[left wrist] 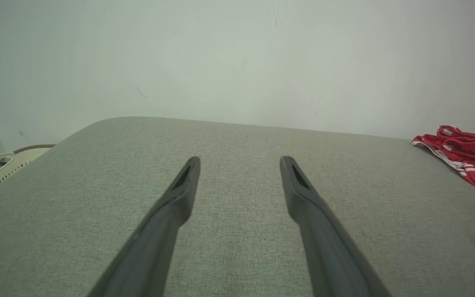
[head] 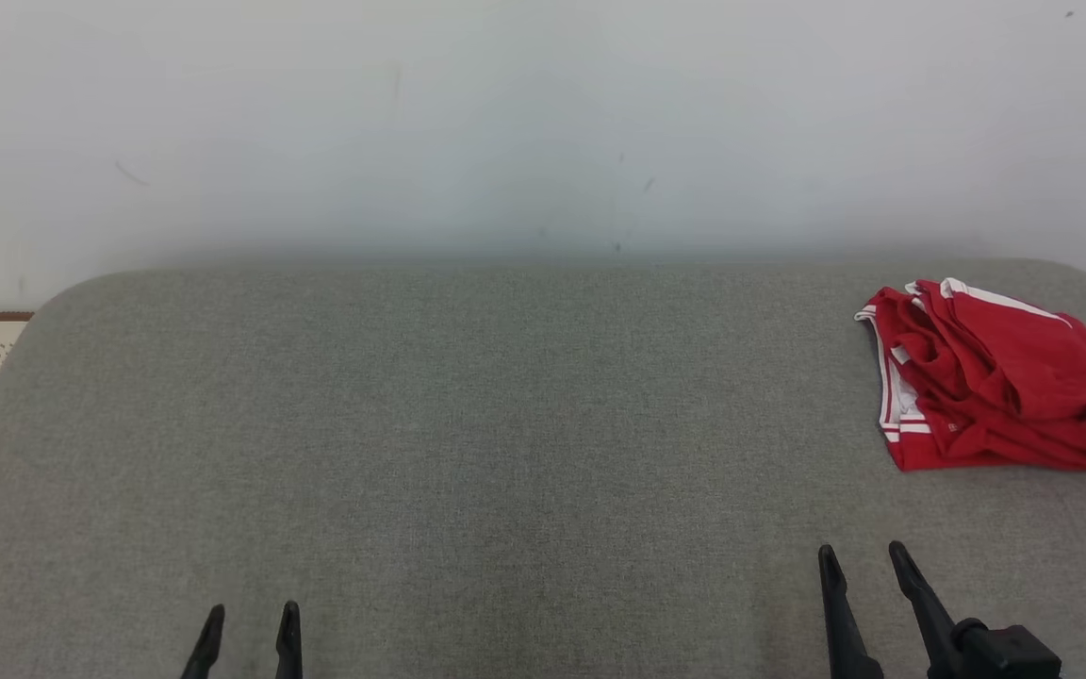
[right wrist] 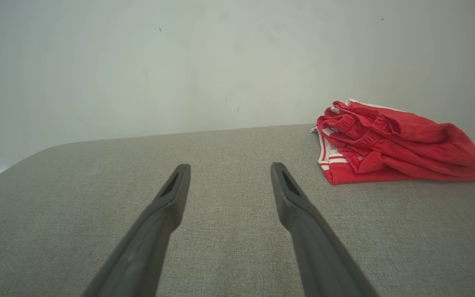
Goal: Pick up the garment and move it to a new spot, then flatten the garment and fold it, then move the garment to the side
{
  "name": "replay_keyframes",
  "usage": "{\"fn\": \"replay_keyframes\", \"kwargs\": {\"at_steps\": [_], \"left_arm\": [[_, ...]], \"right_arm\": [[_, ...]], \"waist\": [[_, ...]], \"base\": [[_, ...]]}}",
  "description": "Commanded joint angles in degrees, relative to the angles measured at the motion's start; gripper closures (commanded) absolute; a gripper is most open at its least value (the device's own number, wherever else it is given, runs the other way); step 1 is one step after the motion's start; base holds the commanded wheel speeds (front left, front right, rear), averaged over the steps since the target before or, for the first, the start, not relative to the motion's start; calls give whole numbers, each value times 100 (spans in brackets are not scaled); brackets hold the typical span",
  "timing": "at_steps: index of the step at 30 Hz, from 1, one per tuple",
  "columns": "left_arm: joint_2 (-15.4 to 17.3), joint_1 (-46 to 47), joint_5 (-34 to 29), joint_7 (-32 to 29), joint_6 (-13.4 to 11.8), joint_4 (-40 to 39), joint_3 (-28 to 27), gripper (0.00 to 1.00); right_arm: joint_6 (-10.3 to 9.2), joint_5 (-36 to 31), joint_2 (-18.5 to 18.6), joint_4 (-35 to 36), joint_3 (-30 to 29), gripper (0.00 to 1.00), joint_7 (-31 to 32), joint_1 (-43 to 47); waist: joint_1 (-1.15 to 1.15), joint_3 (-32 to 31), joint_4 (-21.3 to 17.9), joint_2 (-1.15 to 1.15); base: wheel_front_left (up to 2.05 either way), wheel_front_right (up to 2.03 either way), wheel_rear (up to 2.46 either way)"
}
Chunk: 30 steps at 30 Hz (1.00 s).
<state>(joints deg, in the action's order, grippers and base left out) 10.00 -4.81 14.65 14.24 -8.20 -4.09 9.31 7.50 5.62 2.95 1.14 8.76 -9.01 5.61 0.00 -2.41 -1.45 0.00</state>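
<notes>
Both grippers hang low over the grey table (head: 505, 424), left gripper (head: 251, 618) with fingers spread and empty, right gripper (head: 863, 558) likewise parted, gripping nothing. Over at the far right corner sits the red garment (head: 995, 382), folded in a loose bundle with white stripes, well apart from either claw.

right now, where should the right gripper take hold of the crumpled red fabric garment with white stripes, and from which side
Probably the raised gathered folds on the left end of the red garment. They stand up off the grey padded surface, so they can be pinched. Come from above and its near-left side, where the open right gripper is.
</notes>
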Motion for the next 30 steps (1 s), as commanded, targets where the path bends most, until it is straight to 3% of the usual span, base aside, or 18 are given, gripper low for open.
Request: {"fn": "replay_keyframes", "kwargs": {"at_steps": [1,4,30], "left_arm": [[-3,-3,-2,-1,-8,8,3,100],[-47,-18,15,-10,6,138,42,100],[-120,248,2692,-539,512,566,-301,100]], "right_arm": [[0,2,0,-9,-1,100,0,1],[0,16,4,-137,0,100,-1,30],[0,3032,190,-417,-259,100,288,-235]], "waist": [[0,-1,-1,0],[0,0,0,0],[0,53,30,0]], "base": [[0,0,0],[0,0,0],[0,0,0]]}}
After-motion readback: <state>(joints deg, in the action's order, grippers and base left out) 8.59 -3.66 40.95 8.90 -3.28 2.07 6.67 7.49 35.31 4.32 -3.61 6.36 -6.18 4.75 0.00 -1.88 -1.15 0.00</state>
